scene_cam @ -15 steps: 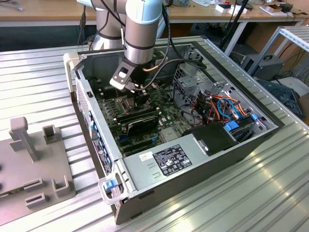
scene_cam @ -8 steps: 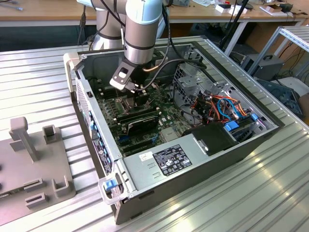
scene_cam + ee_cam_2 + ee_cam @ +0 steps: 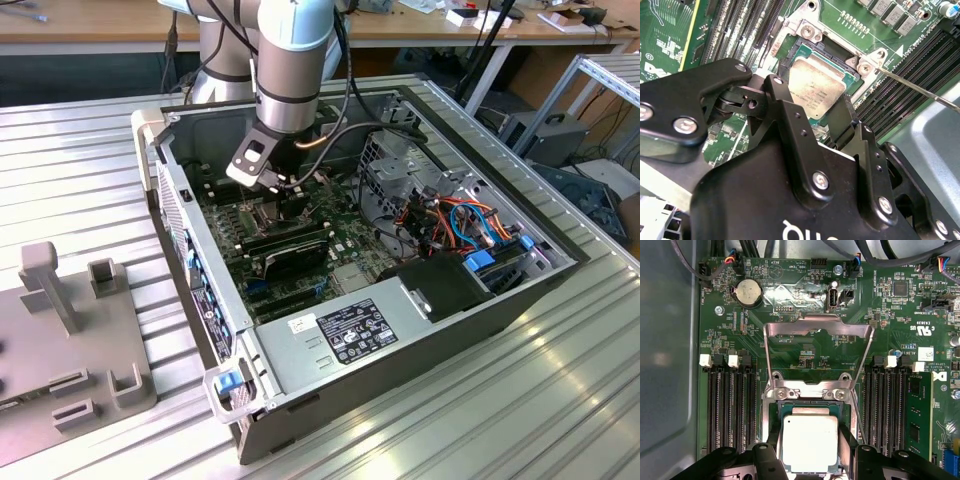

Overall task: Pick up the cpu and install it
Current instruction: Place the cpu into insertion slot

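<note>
Reaching down from above into an open computer case [image 3: 196,262], set on a ribbed metal tabletop [image 3: 70,170]. Working low inside it, with the pincer [image 3: 287,192] just over the green motherboard [image 3: 840,347].

In the first wrist view, pinching the cpu [image 3: 808,444] by two opposite edges, with a black finger [image 3: 847,447] pressed against one side and its partner against the other. So, pressed together on the chip, as far as can be seen. Holding it flat, with the dull silver top facing up.

As for the place of the cpu: right at the square metal-framed socket [image 3: 807,390], inside its frame and between the two screw corners. Cannot tell whether already seated on the contacts or held just above them.

Behind the socket, a thin silver load plate [image 3: 817,326], swung open and leaning back over the board towards a round coin battery [image 3: 749,292]. In the second wrist view, a thin wire lever [image 3: 912,86] standing out to one side of the socket. On both sides of the socket, rows of long black memory slots [image 3: 732,410], with one green memory stick [image 3: 917,415] fitted in the outer row.

Elsewhere in the case, a grey power supply [image 3: 350,335] at the near end and a bundle of orange and blue cables [image 3: 470,225] beside it. On the tabletop, at the exterior view's left, a grey fixture plate [image 3: 60,340] well apart from the case.
</note>
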Robot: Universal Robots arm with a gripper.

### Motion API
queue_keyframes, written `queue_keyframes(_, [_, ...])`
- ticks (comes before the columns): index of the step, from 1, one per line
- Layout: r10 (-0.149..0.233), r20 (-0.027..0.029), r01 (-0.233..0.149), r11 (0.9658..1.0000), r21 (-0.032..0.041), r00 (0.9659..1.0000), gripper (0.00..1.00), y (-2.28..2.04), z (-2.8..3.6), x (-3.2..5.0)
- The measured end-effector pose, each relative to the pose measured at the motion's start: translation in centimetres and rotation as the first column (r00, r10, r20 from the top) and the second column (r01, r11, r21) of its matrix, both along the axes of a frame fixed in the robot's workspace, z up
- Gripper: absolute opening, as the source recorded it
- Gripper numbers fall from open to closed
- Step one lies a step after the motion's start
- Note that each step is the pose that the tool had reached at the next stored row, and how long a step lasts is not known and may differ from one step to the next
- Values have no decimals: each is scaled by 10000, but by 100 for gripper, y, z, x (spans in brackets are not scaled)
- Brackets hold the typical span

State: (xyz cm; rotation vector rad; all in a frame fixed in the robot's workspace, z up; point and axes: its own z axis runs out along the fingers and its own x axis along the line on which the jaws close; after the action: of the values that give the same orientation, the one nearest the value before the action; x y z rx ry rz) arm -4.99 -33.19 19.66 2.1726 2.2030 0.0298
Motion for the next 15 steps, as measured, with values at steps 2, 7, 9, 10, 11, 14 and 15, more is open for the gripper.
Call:
queue_keyframes(2, [-1,2,1,10000,-1,10000,55,0,0,-1])
queue_keyframes(7, [-2,1,2,10000,1,10000,55,0,0,-4])
queue_keyframes(9, [-1,1,1,10000,0,10000,55,0,0,-5])
queue_keyframes(10, [-1,1,1,10000,0,10000,55,0,0,-5])
queue_keyframes(11, [-1,1,1,10000,1,10000,55,0,0,-5])
queue_keyframes(14, [-3,-2,3,10000,1,10000,55,0,0,-6])
queue_keyframes(15, [-3,0,3,10000,6,10000,55,1,-1,-6])
